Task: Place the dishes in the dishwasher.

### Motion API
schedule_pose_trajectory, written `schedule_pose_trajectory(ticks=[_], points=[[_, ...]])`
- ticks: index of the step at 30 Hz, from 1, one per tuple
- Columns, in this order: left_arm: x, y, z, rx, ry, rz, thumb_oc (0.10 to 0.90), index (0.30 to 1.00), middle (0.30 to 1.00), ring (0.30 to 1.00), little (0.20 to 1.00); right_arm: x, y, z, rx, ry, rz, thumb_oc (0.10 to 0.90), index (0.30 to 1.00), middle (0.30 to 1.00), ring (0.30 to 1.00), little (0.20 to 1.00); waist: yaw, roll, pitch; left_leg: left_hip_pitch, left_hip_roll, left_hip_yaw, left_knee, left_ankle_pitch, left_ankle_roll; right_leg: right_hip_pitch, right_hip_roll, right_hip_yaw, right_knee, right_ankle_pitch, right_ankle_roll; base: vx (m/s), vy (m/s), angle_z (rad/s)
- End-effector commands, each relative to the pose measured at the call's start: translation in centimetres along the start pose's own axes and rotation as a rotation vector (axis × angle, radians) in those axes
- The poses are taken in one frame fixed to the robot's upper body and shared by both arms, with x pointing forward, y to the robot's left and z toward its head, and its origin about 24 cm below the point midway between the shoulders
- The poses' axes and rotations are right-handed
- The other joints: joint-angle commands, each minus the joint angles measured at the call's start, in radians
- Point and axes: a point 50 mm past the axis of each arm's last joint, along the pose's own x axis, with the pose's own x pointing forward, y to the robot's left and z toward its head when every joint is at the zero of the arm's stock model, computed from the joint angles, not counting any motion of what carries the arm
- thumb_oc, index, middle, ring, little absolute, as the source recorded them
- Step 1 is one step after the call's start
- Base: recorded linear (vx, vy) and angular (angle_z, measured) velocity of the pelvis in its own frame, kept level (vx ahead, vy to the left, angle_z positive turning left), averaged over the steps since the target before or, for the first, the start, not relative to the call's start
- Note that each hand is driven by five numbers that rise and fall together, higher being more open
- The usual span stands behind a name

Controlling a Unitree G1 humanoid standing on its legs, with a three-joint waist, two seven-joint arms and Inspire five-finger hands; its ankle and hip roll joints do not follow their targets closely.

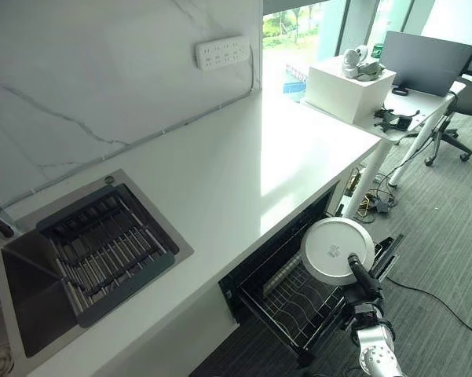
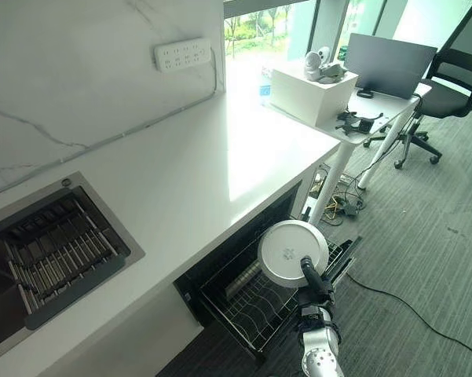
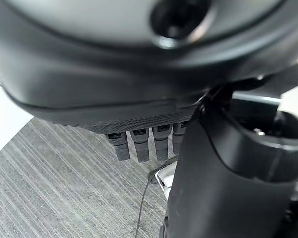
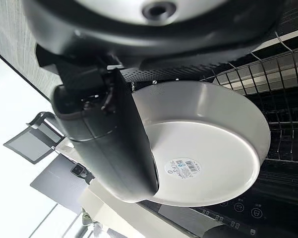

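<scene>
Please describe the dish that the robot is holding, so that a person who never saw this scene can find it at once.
Find the white counter and the pulled-out dishwasher rack beneath it. Above that rack, the right hand grips a round white plate, underside showing with a small sticker.

The sink (image 1: 31, 298) is set into the worktop (image 1: 243, 165) at its left end. Below the worktop's front edge, the dishwasher rack (image 1: 298, 302) stands pulled out, with the plate (image 1: 336, 250) above it.

Right hand (image 4: 114, 148) fingers behind the white plate (image 4: 208, 148); sink (image 1: 31, 298) cut off.
</scene>
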Motion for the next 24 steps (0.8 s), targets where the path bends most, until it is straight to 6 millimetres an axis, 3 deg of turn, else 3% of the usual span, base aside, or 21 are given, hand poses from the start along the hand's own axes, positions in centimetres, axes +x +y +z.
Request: schedule_pose_trajectory(ticks=[1,4,10,14,24], points=[[0.0,-0.3,2.6,-0.037,-0.077,-0.017,0.8,0.9,0.9,0.9,0.9,1.0,6.1,2.9,0.019,-0.151,0.253,0.4,0.3,0.3,0.3,0.3,-0.007,-0.021,-0.013,-0.014,0.025,-0.041,0.042,-0.092,-0.009,0.044,-0.079,-0.026,0.031,-0.082,0.061,0.01,0.013,0.04],[-0.1,-0.2,2.5,-0.042,-0.078,-0.015,0.8,0.9,0.9,0.9,0.9,1.0,6.0,2.7,-0.02,-0.159,0.249,0.4,0.3,0.3,0.3,0.3,-0.003,-0.021,-0.011,-0.017,0.023,-0.043,0.042,-0.093,-0.008,0.044,-0.081,-0.027,0.031,-0.081,0.062,0.0,0.0,0.0],[-0.1,-0.1,2.5,-0.036,-0.085,-0.015,0.8,0.9,0.9,0.9,0.9,0.7,7.4,4.1,-0.448,-0.322,0.268,0.4,0.3,0.3,0.3,0.3,0.002,-0.02,-0.002,-0.021,0.017,-0.049,0.042,-0.095,-0.006,0.042,-0.085,-0.028,0.031,-0.08,0.064,0.0,0.001,0.01],[-0.2,0.0,2.7,-0.039,-0.094,-0.014,0.8,0.9,0.9,0.9,0.9,0.6,8.7,6.2,-0.752,-0.48,0.265,0.4,0.3,0.3,0.3,0.3,0.008,-0.021,0.006,-0.024,0.012,-0.053,0.042,-0.1,-0.004,0.04,-0.086,-0.027,0.031,-0.08,0.066,0.0,0.002,0.01],[-0.3,0.4,2.9,-0.033,-0.109,-0.01,0.8,0.9,0.9,0.9,0.9,0.4,10.5,7.9,-1.047,-0.659,0.256,0.4,0.3,0.3,0.3,0.3,0.025,-0.023,0.018,-0.031,0.006,-0.062,0.042,-0.105,-0.002,0.039,-0.089,-0.03,0.031,-0.079,0.07,0.0,0.001,0.01]])
